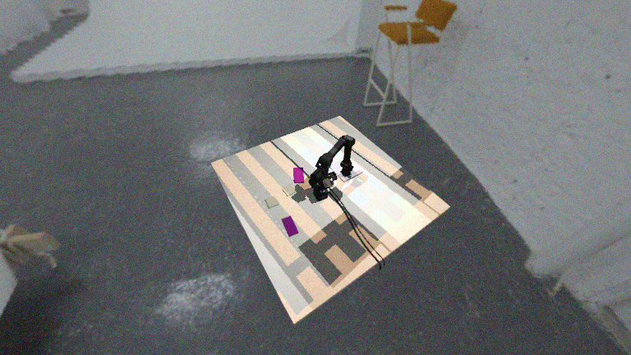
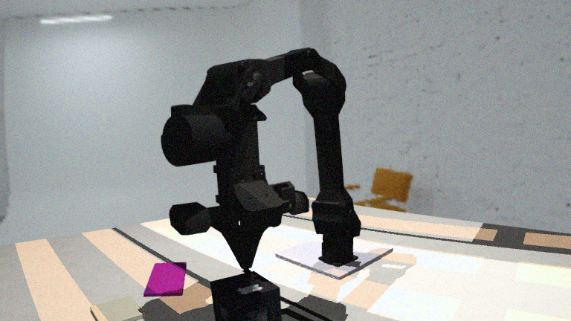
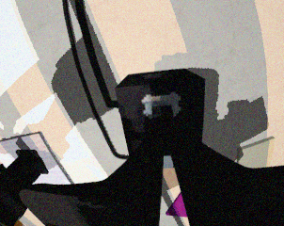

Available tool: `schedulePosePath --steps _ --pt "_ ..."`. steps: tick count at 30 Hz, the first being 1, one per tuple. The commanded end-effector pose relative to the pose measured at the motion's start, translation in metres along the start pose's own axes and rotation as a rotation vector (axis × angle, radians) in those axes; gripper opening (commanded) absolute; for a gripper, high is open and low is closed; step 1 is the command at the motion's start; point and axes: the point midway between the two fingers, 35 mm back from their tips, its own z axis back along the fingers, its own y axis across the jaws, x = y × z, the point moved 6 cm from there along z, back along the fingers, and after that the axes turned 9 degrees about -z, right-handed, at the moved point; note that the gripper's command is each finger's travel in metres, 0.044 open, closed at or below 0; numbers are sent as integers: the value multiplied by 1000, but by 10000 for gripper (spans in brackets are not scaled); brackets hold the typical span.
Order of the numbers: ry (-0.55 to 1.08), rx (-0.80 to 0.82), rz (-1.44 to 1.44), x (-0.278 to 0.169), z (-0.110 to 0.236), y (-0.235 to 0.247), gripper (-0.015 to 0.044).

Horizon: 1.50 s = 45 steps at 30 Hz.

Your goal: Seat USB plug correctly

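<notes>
The small dark USB plug (image 2: pixel 246 272) stands upright, long axis vertical, on top of the black power cube (image 2: pixel 246 299) at the lower centre of the exterior view. The black parallel-jaw gripper (image 2: pixel 245 266) points straight down directly above it, fingers nearly together and pinched on the plug (its fit in the socket is too small to judge). No writing is legible anywhere.

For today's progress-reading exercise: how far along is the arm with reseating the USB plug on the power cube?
Done: the gripper is lowered over the power cube and shut on the USB plug, which stands up from the cube's top. In hand: that grasp, fingertips pinched together. Left: pull the plug out, turn it round, seat it fully, release, and move clear without disturbing the magenta card.
</notes>
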Motion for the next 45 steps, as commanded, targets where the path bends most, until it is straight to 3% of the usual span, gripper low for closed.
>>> schedulePosePath --steps 1,45 --pt "-1 -1 0 0 3 0 0" --pt "1 1 -17 0 28 0 0"
